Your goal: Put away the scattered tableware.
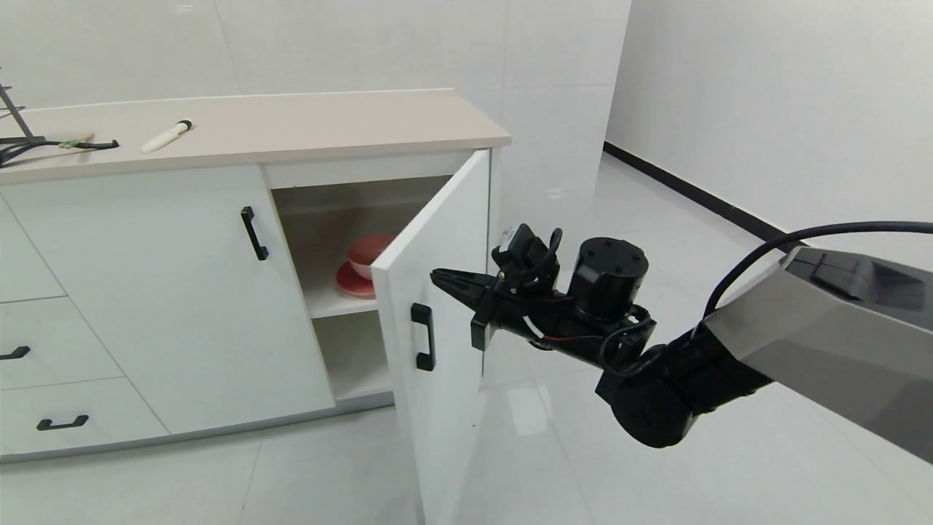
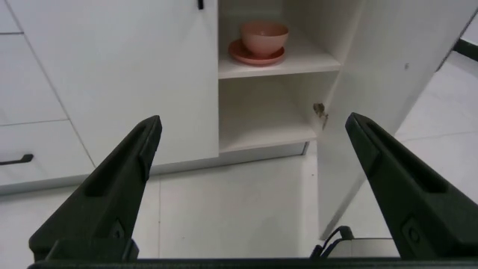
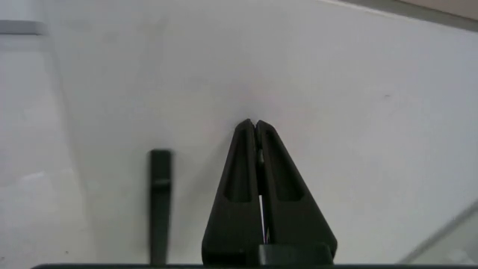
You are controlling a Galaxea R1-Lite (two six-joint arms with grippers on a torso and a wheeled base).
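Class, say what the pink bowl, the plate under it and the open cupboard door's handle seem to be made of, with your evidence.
Pink bowl: likely plastic or glazed ceramic; smooth, evenly coloured, faint sheen.
Plate: same look, a shade redder.
Handle: probably matt black painted metal or plastic; thin, dull bar, no glints.

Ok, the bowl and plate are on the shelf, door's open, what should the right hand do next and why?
Probably push the door shut with the right hand: it is closed, pointing at the door's outer face beside the handle, and the bowl already sits on its plate inside.
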